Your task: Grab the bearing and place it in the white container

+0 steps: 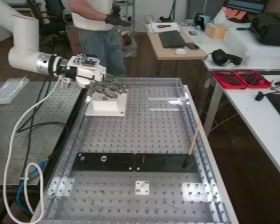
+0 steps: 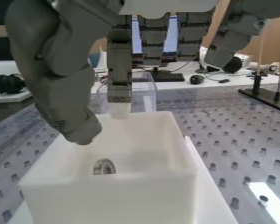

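Lift the loosely open hand (image 1: pixel 89 73) at upper left straight up, leaving the bearing (image 2: pixel 104 166) inside the white container (image 1: pixel 109 105) undisturbed.

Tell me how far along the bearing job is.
Done: the bearing is inside the white container. In hand: nothing; the robot hand is above the container, its fingers open. Left: apparently no placing, perhaps just moving the hand clear.

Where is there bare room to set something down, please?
Widest patch: the perforated bench top, between the white container and the black plates. Smaller ones flank the small white plate. Crowded: the container, with the hand above and the bearing inside; the plates' end, with the rod.
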Motion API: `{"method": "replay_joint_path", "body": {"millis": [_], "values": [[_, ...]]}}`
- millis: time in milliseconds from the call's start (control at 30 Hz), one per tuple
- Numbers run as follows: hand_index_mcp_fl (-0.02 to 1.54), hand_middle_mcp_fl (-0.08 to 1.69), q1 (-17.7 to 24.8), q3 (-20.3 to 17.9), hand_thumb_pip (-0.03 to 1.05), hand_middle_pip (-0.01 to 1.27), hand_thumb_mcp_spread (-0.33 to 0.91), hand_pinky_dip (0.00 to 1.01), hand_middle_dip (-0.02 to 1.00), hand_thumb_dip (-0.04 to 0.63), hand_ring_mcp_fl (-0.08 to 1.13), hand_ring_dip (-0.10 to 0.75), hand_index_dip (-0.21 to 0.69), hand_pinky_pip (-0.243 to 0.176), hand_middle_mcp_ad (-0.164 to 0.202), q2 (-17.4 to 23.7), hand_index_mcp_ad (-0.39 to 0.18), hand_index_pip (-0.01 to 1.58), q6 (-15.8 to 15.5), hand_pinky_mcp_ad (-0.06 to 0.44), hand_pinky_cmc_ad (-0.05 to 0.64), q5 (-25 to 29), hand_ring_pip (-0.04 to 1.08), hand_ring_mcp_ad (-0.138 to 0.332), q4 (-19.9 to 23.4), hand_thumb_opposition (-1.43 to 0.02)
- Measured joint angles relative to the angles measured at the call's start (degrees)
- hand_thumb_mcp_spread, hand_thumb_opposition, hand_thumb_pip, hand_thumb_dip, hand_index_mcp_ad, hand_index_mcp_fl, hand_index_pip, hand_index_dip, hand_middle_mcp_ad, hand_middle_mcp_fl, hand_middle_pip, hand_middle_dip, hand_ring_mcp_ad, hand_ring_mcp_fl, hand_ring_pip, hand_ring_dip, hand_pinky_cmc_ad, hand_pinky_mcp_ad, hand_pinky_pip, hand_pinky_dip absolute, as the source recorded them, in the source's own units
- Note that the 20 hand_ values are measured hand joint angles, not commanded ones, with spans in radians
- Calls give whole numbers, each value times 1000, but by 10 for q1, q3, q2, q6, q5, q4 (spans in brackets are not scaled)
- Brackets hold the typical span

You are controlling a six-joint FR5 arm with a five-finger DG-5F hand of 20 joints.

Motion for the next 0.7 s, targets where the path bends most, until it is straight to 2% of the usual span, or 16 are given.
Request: {"method": "replay_joint_path", "body": {"millis": [267, 367, 500, 567, 633, 700], "values": [[37, 24, -4, 1, 618, 110, 405, 178, 138, 328, 10, 21, 250, -89, 66, 15, -45, 1229, 0, 195, 330, 7, 87, 143, -10, -820], [19, 23, -9, 4, 618, 110, 393, 182, 138, 316, 10, 21, 230, -89, 63, 34, -45, 1164, -1, 195, 332, 9, 87, 143, -20, -803], [21, 24, -30, 14, 618, 110, 367, 204, 138, 300, 9, 21, 216, -93, 63, 80, -49, 1089, -4, 197, 330, 6, 84, 152, -39, -791], [24, 24, -45, 21, 586, 110, 332, 230, 138, 272, 9, 21, 206, -93, 63, 101, -51, 981, -5, 197, 333, -2, 84, 154, -48, -777], [24, 23, -71, 33, 567, 110, 316, 248, 138, 253, 12, 21, 202, -93, 65, 125, -42, 785, -4, 216, 330, -15, 84, 150, -58, -759], [52, 17, -89, 41, 510, 110, 309, 262, 138, 236, 9, 21, 202, -93, 68, 138, -42, 609, -4, 227, 330, -24, 86, 175, -62, -745]]}}
